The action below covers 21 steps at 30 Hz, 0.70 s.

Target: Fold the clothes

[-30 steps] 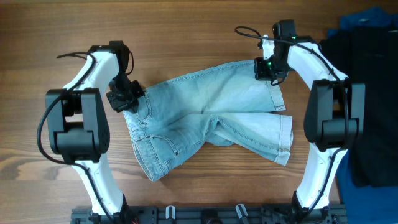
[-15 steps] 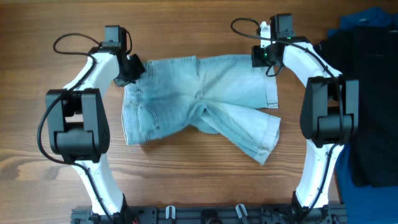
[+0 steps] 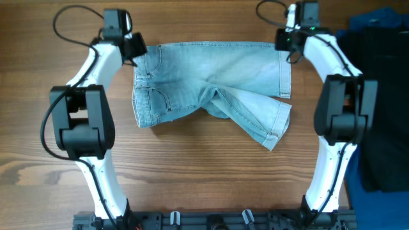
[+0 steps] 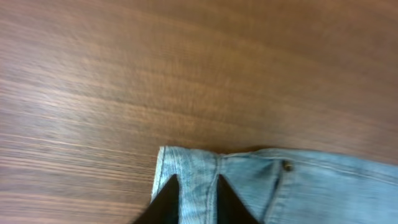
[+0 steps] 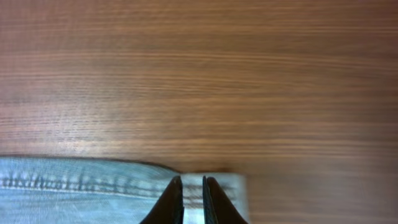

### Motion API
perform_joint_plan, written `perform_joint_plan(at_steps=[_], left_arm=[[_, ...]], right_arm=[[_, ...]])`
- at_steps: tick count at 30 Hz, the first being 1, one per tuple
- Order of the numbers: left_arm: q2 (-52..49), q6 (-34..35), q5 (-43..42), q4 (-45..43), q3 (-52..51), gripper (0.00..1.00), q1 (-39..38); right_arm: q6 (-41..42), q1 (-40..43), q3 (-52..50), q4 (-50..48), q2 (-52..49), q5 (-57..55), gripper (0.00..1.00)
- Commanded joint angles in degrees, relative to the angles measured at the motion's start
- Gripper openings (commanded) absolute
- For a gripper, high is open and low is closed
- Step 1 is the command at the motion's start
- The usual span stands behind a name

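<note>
The light blue denim shorts (image 3: 211,80) lie spread on the wooden table (image 3: 204,172) at the far middle. The waistband is at the left, the leg ends at the right. One leg lies straight along the far edge, the other slants down to the right (image 3: 262,121). My left gripper (image 3: 137,51) is opening at the far waistband corner (image 4: 186,171). My right gripper (image 3: 285,46) is opening at the far leg's hem corner (image 5: 214,186).
A black garment (image 3: 377,108) and a dark blue cloth (image 3: 377,19) lie at the table's right edge, close to the right arm. A black rail (image 3: 211,220) runs along the near edge.
Both grippers have pulled the shorts away toward the far edge and stretched the top edge straight. The lower leg has dragged along and lies flatter.
</note>
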<state>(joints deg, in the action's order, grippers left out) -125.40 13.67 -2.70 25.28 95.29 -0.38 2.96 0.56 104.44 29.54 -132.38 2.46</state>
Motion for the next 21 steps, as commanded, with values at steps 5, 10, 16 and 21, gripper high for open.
perform_joint_plan(at_steps=[5, 10, 16, 21], left_arm=[[2.51, -0.87, 1.29, 7.78, 4.02, 0.4, 2.16], [-2.99, -0.87, 1.29, 8.39, 4.0, 0.39, 2.16], [-5.18, -0.85, 1.25, 8.22, 4.0, 0.39, 2.16], [-6.01, -0.85, 0.61, 8.2, 3.98, 0.38, 2.1]], right_arm=[[0.04, 3.54, 1.86, 7.21, 5.18, -2.23, 0.19], [-2.78, 3.58, 1.18, 7.41, 1.01, 0.55, 0.34], [-4.59, 3.19, 1.18, 7.39, -3.96, 4.0, 0.43], [-4.46, 3.15, 1.18, 7.41, -5.05, 8.57, 0.43]])
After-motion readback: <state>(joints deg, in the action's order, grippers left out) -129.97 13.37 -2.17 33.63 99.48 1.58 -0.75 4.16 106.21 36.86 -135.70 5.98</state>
